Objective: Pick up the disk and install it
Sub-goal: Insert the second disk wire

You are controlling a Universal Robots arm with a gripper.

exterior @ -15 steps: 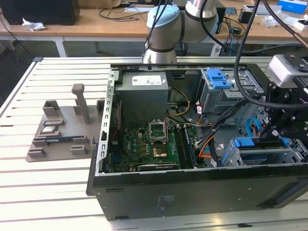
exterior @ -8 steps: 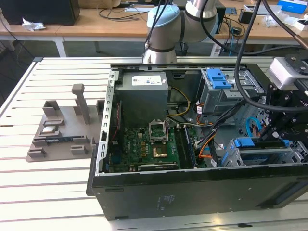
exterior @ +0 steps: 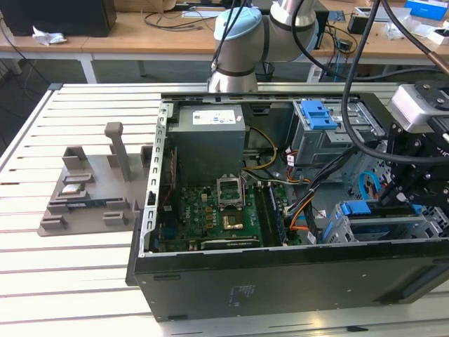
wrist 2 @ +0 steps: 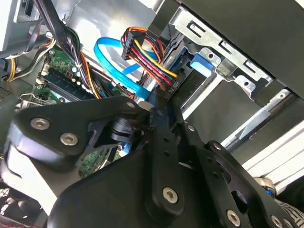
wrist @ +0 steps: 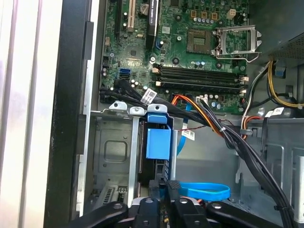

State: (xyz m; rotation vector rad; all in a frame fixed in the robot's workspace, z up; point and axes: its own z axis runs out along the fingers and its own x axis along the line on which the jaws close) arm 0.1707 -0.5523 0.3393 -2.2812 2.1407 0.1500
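The disk (exterior: 368, 210) stands on edge in the lower drive cage (exterior: 335, 226) at the front corner of the open computer case (exterior: 231, 281), on the exterior view's right. Its top is dark, with blue tabs only at the two ends. In the first wrist view the disk (wrist: 154, 164) sits between the cage's metal walls with a blue tab on its end. My gripper (exterior: 400, 200) hangs over the disk's outer end, with its black fingers (wrist: 147, 205) drawn close together around that end. The second wrist view has the gripper (wrist 2: 154, 111) close to the orange and black cable plugs (wrist 2: 142, 52).
Inside the case are a green motherboard (exterior: 210, 217), a grey power-supply box (exterior: 209, 137), an upper bay with a bare blue latch (exterior: 319, 112), a blue data cable (wrist: 204, 190) and loose wire bundles (wrist: 228, 133). A grey parts fixture (exterior: 88, 189) stands on the slatted table at the exterior view's left.
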